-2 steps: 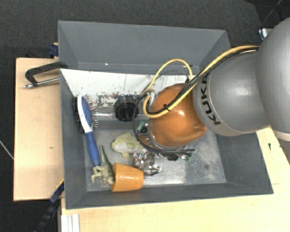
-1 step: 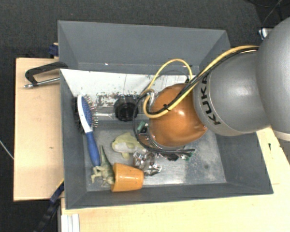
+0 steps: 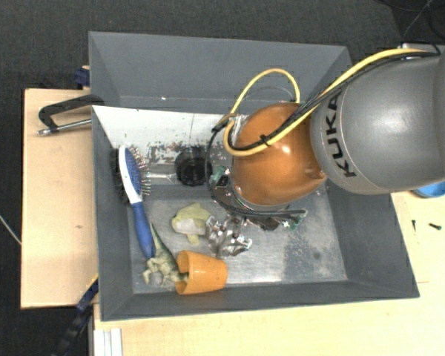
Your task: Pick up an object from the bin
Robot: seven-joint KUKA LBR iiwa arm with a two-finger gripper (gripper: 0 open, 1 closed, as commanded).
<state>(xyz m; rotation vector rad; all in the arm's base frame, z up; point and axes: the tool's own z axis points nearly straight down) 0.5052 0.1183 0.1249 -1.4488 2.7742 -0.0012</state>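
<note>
Progress on the pick looks slight from my seat: every loose thing I can make out lies on the floor of the bin (image 3: 208, 69), and none hangs clear of it. The arm reaches in from the right, and its orange cover (image 3: 271, 158) hides much of the middle of the bin. Below that cover the gripper (image 3: 228, 237) is low, near the floor and a little toward the front wall.

Whether it is open or closed I cannot tell; the metal there reads as one bright tangle. I see nothing that I could honestly call held.

Nearest to it is a pale yellowish lump (image 3: 190, 219), just to its left. Whether the two touch I cannot say. An orange cup (image 3: 202, 271) lies on its side in front of the gripper, near it but apart, with some small pale bits (image 3: 158, 269) beside the cup's open end. A blue brush (image 3: 137, 202) lies along the left wall, well apart from the gripper, and a black disc (image 3: 190, 166) sits near the back, just left of the cover.

My judgement is that the descent is done or nearly so, and the lump is the likeliest target given where the gripper is. Left to do: a sure closing on something, then the lift out. Until something rises with the gripper, I count the pick as not yet made.
</note>
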